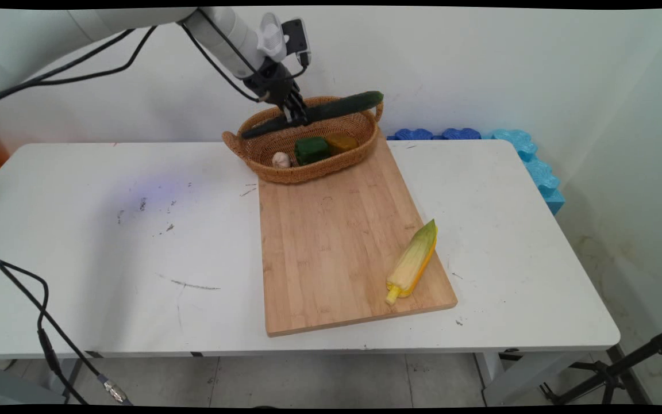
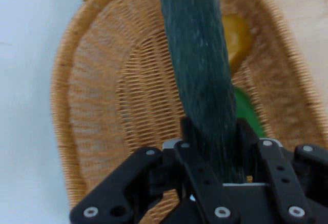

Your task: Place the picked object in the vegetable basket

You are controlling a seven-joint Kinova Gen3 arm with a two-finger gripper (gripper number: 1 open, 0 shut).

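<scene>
End effector (image 1: 296, 112) clamped on cucumber (image 1: 331, 108), held tilted above wicker basket (image 1: 308, 171). In basket: green block (image 1: 311, 150), yellow-brown block (image 1: 341, 142), pale garlic bulb (image 1: 281, 160). Basket on far end of cutting board (image 1: 331, 241); corn cob (image 1: 412, 262) at near right corner. Board on desk (image 1: 107, 241).

White table (image 1: 107, 241), board (image 1: 331, 241), basket (image 1: 285, 169)

Basket (image 1: 314, 167) sits on far end of cutting board (image 1: 337, 241), mid tabletop (image 1: 107, 241). Corn (image 1: 412, 263) on board's near right. Cucumber (image 1: 331, 109) above basket.
</scene>
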